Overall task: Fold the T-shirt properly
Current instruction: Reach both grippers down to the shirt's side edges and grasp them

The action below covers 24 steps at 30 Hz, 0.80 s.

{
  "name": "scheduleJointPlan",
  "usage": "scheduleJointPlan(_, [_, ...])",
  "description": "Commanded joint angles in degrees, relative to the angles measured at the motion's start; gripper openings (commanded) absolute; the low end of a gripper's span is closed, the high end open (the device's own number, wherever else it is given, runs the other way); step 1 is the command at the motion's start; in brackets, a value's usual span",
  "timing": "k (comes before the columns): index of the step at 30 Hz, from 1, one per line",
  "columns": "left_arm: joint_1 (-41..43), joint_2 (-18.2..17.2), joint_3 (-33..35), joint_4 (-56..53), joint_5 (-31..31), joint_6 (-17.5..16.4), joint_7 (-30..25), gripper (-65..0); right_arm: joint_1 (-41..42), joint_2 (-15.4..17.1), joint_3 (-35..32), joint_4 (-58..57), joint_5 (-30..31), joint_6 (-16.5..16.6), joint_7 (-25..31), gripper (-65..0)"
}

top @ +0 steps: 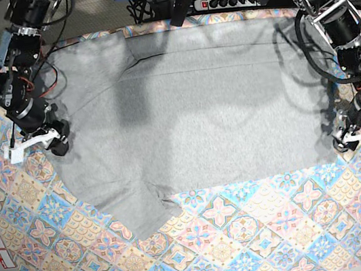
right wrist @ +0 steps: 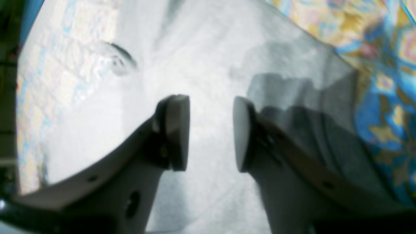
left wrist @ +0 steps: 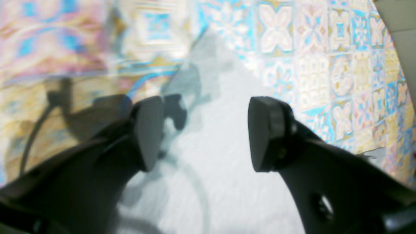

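Here, T-shirt [top: 197, 112] flat on tablecloth [top: 251, 234]

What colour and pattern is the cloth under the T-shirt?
The tablecloth has pastel tile motifs in blue, pink, yellow and cream; clearest in the base view.

left arm [top: 348, 47]: black jointed links, silver bracket, looped black cables | left pincer [left wrist: 204, 133]: dark grey rounded pads on black fingers | right arm [top: 19, 71]: black links, red and black wires | right pincer [right wrist: 211, 133]: dark grey fingers with screw holes, flat pads
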Motion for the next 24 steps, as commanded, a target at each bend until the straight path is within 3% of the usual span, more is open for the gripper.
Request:
scheduleJointPlan(1, [-1.76,-1.58,1.07,-1.02,1.31,0.03,-2.51,-23.5,0.28,0.51,-0.96,0.96,-0.77,0.52,0.65,-43.1])
scheduleJointPlan(13, [-10.29,-1.58,2.92,-22.30,11.33,0.03,-16.75,-23.5,0.28,0.42,-5.27,1.14,-2.96,0.52,0.82,-43.1])
scheduleJointPlan(21, [-12.48,-0.17,3.00,-27.13,15.81,0.03,-19.30,-23.5,0.28,0.42,-5.36,1.22,-2.96,0.52,0.74,-43.2])
scheduleJointPlan(24, [-12.57,1.85,4.94,-27.31,17.57,0.03,-19.30,-23.5,0.19,0.42,-5.36,1.22,-2.96,0.52,0.65,-43.2])
